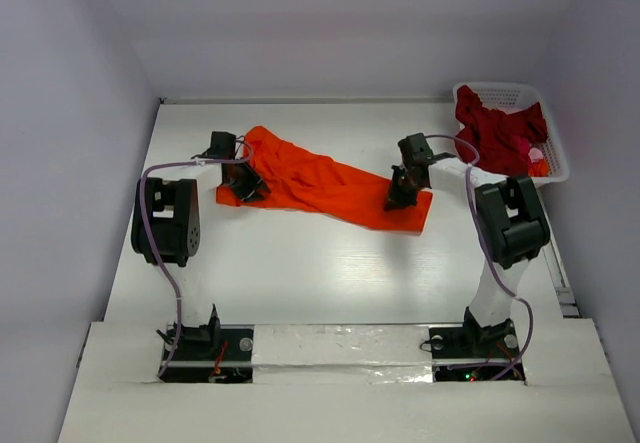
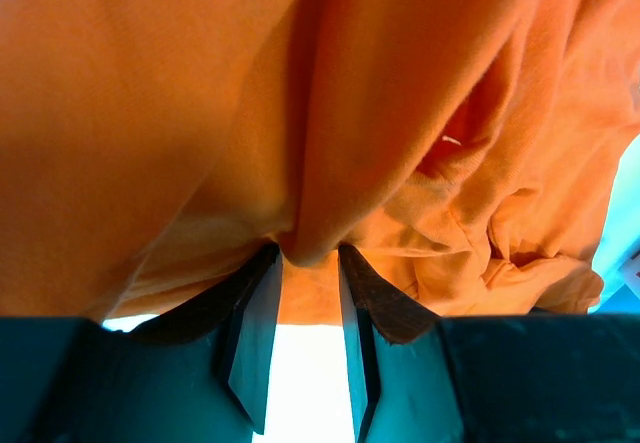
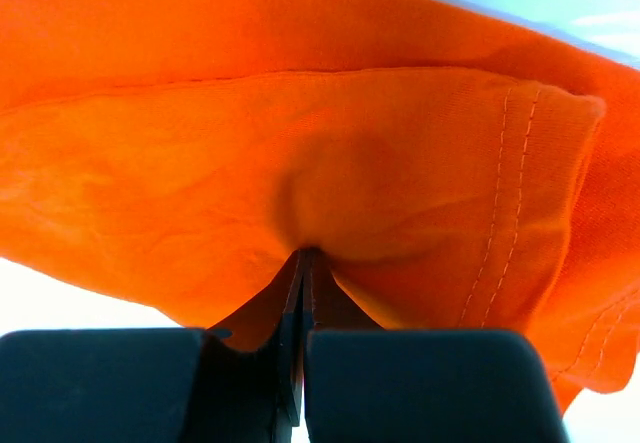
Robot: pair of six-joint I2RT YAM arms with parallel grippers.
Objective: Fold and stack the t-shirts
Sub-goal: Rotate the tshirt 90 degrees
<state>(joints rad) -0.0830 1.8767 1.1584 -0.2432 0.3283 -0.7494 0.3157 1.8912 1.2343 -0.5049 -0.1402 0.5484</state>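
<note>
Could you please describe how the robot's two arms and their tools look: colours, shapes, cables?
The left arm and right arm each have bulky black joint housings above a white lower link. A thin lilac cable loops along each. The left tool and right tool are black, with dark wedge-shaped fingers. No markings are readable.

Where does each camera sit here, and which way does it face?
Top external: above and behind the bases, looking down on the table; both arms show, left gripper and right gripper on the orange t-shirt.
Left wrist: on the left arm, facing along its fingers into the cloth.
Right wrist: likewise, fingers shut on cloth.
Shared: all see the orange t-shirt.
</note>
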